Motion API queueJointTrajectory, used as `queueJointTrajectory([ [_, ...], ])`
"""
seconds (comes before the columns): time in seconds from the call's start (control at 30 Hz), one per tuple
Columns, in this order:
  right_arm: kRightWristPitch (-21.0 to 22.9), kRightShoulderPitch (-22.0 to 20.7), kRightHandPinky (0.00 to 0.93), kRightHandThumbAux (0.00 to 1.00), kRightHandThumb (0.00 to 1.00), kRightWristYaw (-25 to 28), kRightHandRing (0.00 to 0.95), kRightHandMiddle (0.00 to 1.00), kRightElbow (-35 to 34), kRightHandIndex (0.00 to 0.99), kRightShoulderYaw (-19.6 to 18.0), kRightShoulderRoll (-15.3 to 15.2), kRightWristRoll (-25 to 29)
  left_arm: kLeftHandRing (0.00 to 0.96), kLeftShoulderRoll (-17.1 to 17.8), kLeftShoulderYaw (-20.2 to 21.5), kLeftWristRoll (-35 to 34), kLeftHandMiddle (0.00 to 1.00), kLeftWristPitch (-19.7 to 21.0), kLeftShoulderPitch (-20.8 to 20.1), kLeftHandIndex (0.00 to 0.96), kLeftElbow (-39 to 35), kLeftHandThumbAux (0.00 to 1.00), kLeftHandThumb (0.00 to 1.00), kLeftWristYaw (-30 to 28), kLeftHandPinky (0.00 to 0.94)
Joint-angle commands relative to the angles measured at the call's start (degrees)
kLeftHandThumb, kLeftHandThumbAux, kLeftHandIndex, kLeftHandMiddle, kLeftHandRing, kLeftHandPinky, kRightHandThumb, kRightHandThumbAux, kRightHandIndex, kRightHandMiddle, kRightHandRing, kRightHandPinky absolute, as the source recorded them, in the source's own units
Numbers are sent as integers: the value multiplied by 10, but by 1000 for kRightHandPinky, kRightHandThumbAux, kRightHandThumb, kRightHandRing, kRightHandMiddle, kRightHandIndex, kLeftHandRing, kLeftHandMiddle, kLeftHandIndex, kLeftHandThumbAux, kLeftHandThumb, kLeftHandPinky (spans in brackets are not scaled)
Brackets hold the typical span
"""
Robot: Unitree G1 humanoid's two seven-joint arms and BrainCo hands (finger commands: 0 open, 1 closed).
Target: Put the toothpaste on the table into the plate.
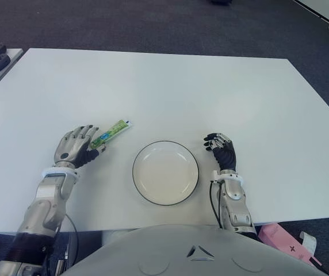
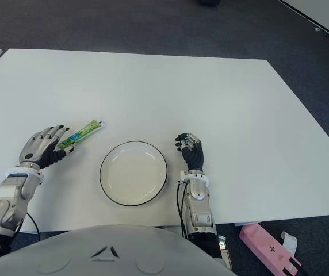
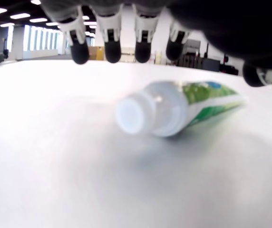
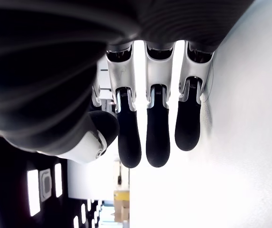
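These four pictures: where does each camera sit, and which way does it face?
Left eye: on the head, looking down at the white table; both arms show.
Right eye: beside it, same scene.
Left wrist: under the left hand, facing the green-and-white toothpaste tube beneath its open fingers.
Right wrist: by the right hand, showing its fingers, the table and the room beyond.
Shared: both eyes show the black-rimmed white plate.

Head stereo pair looks down at table (image 1: 170, 86); wrist cameras close, table-level.

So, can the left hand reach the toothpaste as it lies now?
Probably yes. The left hand hovers over the cap end of the toothpaste, fingers open above it, not yet gripping. Nothing lies between them on the table.
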Motion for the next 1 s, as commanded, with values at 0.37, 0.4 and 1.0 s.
queueJointTrajectory([
  [0.37, 24, 33, 514, 730, 707, 5, 511, 500, 43, 427, -4, -1, 3, 0, 62, -59, -2, 0, 14, -16, 0, 16, 114, 449, -95, 0],
  [0.4, 23, 33, 514, 729, 707, 5, 511, 500, 43, 427, -4, -1, 4, 0, 64, -61, -3, 0, 13, -18, 0, 17, 114, 450, -98, 0],
  [1.0, 26, 44, 500, 729, 707, 6, 501, 492, 33, 427, -4, -2, 4, 0, 118, -120, -14, 0, -19, -64, 0, 70, 120, 434, -154, 0],
])
